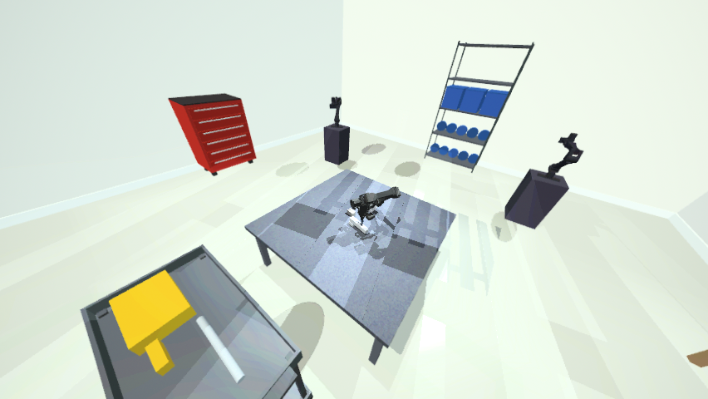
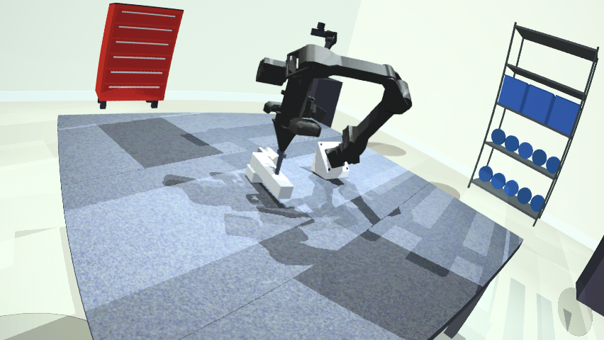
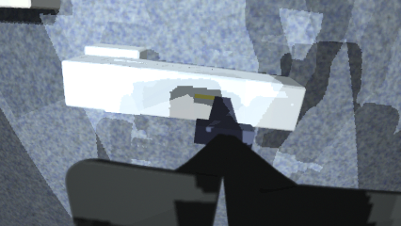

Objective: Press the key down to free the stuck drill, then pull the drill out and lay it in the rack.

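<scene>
A small dark blue piece [image 2: 279, 163] [image 3: 224, 113], which looks like the drill, stands nearly upright at the long white block [image 2: 273, 179] [image 3: 108, 87]. The block also shows in the top view [image 1: 358, 225]. My gripper [image 2: 281, 150] [image 3: 224, 142] is shut and empty. It points down, with its tips at the top of the dark blue piece; whether they touch cannot be told. A thin yellow strip [image 3: 203, 97] shows in a grey shaded patch on the block's face. Which part is the key and which is the rack is not clear.
The white arm base [image 2: 328, 162] stands close behind the block on the speckled table [image 2: 147, 236] [image 1: 297, 253]. A small white piece [image 3: 113, 51] adjoins the block's far side. Around the table are a red cabinet [image 1: 223, 131], a shelf unit [image 1: 478, 81] and a grey cart [image 1: 238, 292].
</scene>
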Robot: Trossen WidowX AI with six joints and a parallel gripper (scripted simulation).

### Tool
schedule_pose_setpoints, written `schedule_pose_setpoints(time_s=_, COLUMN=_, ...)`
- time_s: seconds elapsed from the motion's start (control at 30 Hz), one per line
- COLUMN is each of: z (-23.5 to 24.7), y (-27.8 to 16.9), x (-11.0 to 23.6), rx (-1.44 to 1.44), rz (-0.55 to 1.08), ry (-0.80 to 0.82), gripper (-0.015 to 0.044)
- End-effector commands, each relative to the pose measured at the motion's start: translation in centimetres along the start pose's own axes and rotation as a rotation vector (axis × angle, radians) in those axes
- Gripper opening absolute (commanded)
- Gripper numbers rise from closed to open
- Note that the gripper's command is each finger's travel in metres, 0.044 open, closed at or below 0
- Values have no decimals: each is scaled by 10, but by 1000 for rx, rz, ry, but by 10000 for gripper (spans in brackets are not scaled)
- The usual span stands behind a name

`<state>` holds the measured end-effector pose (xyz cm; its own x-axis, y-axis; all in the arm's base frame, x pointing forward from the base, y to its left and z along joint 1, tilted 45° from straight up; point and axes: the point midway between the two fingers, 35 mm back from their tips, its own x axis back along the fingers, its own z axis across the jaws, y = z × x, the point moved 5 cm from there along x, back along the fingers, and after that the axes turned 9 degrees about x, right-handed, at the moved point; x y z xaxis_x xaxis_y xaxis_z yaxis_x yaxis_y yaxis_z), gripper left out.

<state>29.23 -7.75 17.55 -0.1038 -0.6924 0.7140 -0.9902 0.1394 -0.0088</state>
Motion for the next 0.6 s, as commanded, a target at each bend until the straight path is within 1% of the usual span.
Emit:
schedule_pose_setpoints(time_s=0.0, z=-2, y=2, x=-6, rx=-7, rz=-6, ry=-6, gripper=0)
schedule_pose_setpoints(time_s=0.57, z=0, y=5, x=-4, rx=-7, rz=-6, ry=-6, gripper=0)
